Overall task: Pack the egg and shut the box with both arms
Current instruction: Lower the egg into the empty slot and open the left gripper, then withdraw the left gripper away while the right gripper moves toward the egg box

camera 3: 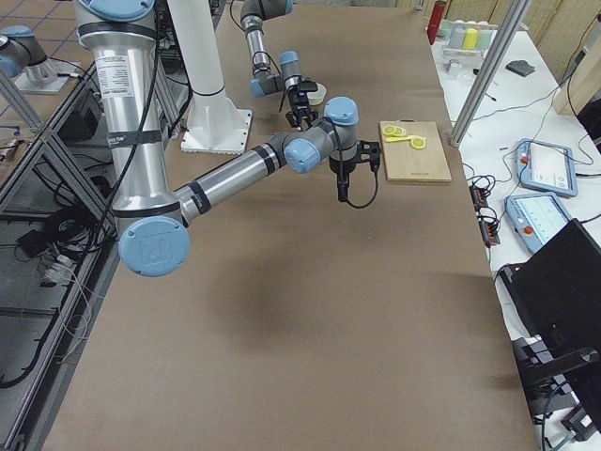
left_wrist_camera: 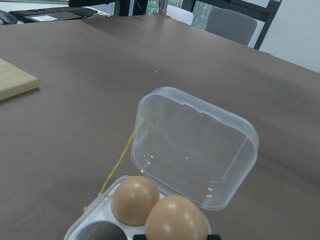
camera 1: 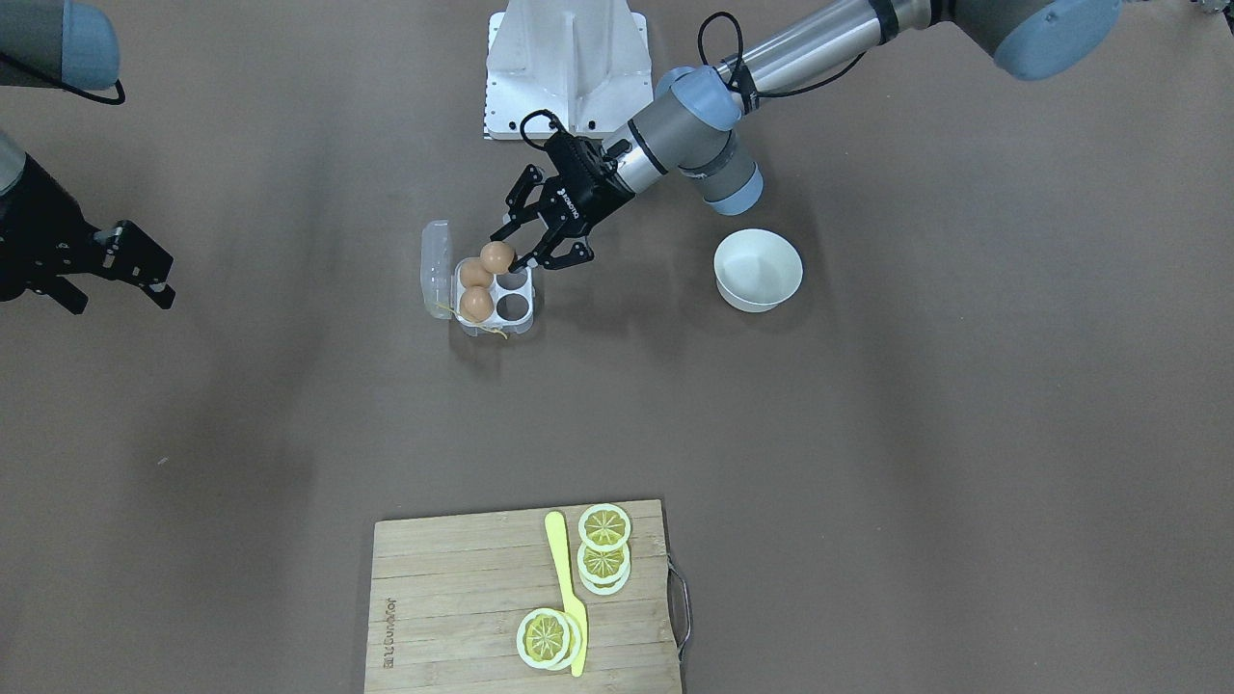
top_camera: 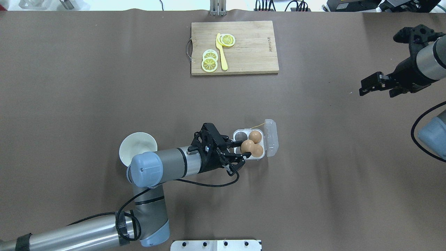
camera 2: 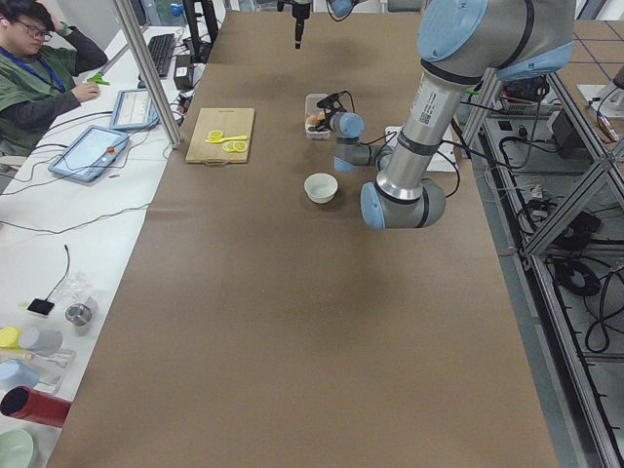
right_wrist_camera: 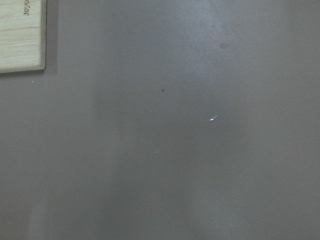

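The clear box [camera 1: 517,308] stands open on the brown table, its lid [camera 1: 436,265] hinged up at the side. Two eggs [camera 1: 475,289] sit in the cells next to the lid; the other two cells are empty. My left gripper [camera 1: 513,253] is shut on a third egg [camera 1: 496,256], holding it just above the box. The left wrist view shows this egg [left_wrist_camera: 176,220] close below, one packed egg [left_wrist_camera: 134,200], the lid [left_wrist_camera: 195,145] and the yellow string [left_wrist_camera: 120,160]. My right gripper [top_camera: 377,92] is open and empty, far off at the table's side.
A white bowl [camera 1: 758,269] stands near the left arm's wrist. A wooden cutting board [camera 1: 453,617] with lemon slices [camera 1: 604,549] and a yellow knife [camera 1: 569,588] lies at the far edge. The robot's white base plate [camera 1: 564,67] is behind the box.
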You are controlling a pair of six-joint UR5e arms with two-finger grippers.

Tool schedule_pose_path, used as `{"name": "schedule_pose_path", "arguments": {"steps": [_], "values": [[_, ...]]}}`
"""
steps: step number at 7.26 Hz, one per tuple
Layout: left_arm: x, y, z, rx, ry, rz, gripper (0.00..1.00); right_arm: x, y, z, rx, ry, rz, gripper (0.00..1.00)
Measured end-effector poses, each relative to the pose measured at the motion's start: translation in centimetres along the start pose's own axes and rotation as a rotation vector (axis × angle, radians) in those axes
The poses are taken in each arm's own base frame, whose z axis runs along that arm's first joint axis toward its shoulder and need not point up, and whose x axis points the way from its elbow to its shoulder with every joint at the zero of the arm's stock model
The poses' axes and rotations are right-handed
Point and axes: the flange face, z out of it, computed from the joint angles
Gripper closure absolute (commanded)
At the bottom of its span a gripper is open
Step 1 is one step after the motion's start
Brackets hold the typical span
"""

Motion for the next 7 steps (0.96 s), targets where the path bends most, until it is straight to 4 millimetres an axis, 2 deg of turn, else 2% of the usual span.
{"name": "schedule_pose_path", "arguments": {"steps": [4, 7], "values": [[0.0, -0.2, -0.1, 0.004, 0.001, -0.005, 0.24, -0.1, 0.0, 0.0, 0.000, -0.001, -0.001, 0.00], [-1.1, -2.1, -0.5, 0.020, -0.014, -0.046, 0.04, 0.0, 0.0, 0.0, 0.000, 0.000, -0.001, 0.00]]}}
